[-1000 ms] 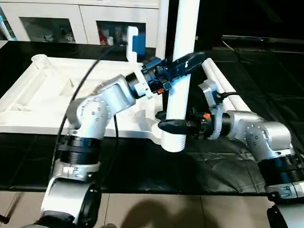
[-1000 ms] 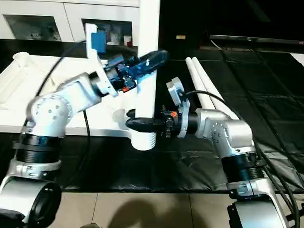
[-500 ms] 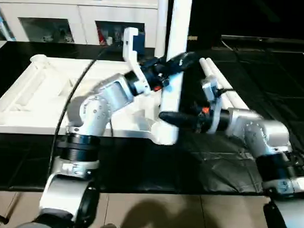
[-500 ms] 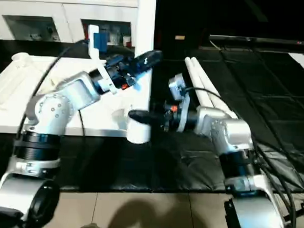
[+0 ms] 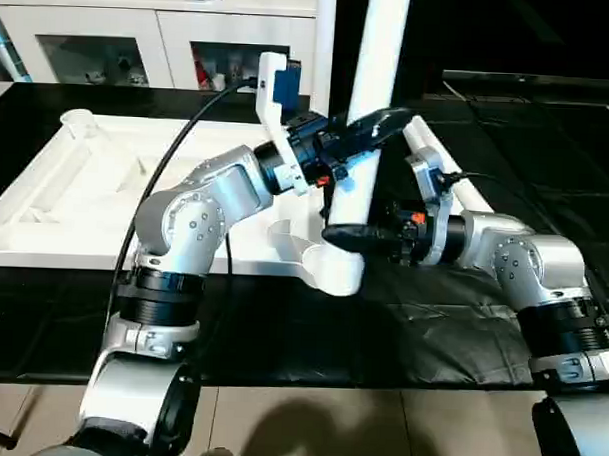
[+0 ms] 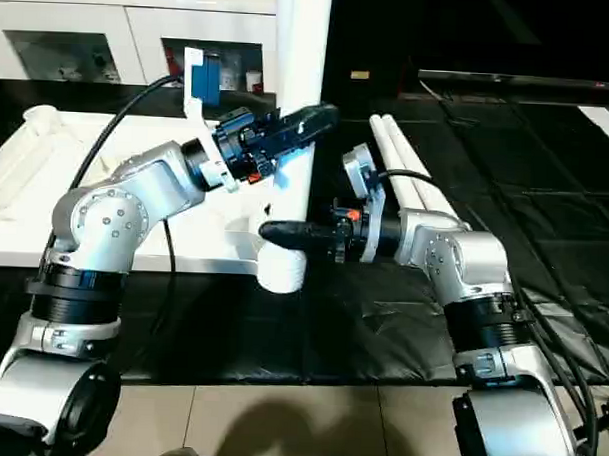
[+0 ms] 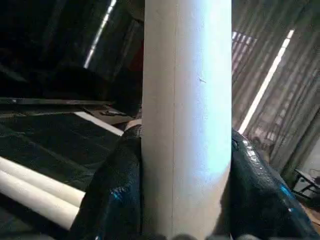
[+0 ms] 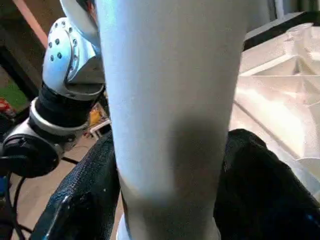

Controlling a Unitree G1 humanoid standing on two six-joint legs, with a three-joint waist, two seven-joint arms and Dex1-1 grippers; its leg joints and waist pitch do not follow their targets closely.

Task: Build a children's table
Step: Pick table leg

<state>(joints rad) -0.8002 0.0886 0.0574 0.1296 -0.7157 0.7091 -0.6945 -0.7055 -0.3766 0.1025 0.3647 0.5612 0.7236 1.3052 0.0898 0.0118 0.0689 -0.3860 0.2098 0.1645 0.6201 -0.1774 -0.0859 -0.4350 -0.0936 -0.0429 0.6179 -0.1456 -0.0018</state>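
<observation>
A black mat [image 5: 451, 323] covers the table in front of the robot. On it lies the white plastic tabletop [image 5: 96, 181] of the children's table, turned underside up so its ribs and round corner sockets face the ceiling. It takes up the left half of the scene. Behind it stands a white cabinet [image 5: 121, 36] with glass doors.

One long white table leg [image 5: 374, 100] stands nearly upright at the near right corner of the tabletop, its thicker bottom end [image 5: 338, 271] resting at or over the corner socket there; whether it is seated in the socket cannot be told. It runs up out of the top of the view.

Both silver arms reach in to this leg. The left hand [image 5: 373, 130] grips it partway up, its black fingers [image 7: 107, 195] pressed against either side of the tube. The right hand [image 5: 349, 237] sits lower, near the leg's base, with one finger [image 8: 80, 200] on each side; whether they squeeze the tube or merely bracket it cannot be told.

Two more white legs [image 5: 441, 173] lie side by side on the mat just to the right of the tabletop, behind the right arm.
</observation>
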